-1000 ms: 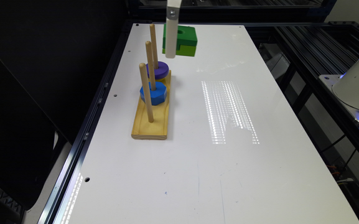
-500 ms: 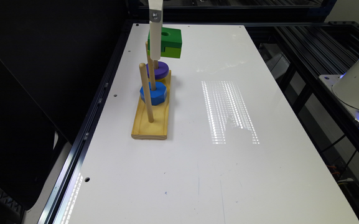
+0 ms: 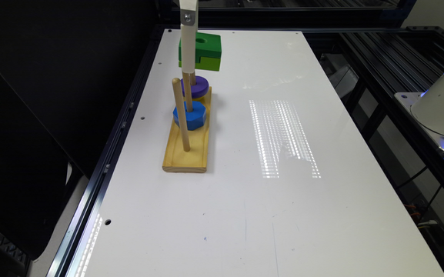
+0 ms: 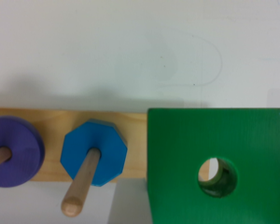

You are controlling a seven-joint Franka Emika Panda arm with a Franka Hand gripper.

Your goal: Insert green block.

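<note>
The white bench (image 3: 267, 200) carries a pale wooden base (image 3: 186, 154) near its long edge on the exterior view's left, running lengthwise along that edge. Three upright wooden pegs rise from the base in a row.

The green block (image 3: 205, 50) hangs in the air above the near end of the base. It is a chunky, squarish piece: a dark green upper part over a lime-green lower part, with a stepped notch cut into its side and a round hole through the middle. In the wrist view the block (image 4: 219, 163) appears as a flat green square, and pale wood shows through its hole.

The white tool (image 3: 188, 42) comes down from above and stands against the side of the block facing the exterior camera. Its fingers are closed on the block.

A blue octagonal block (image 3: 189, 115) sits on the middle peg (image 3: 187, 94), resting on the base. A purple ring (image 3: 195, 86) sits on the far peg, just beyond it. The nearest peg (image 3: 181, 115) is bare.

The exterior view gives the block's two-tone side and its height above the base; the wrist view gives the hole's line-up from above.
</note>
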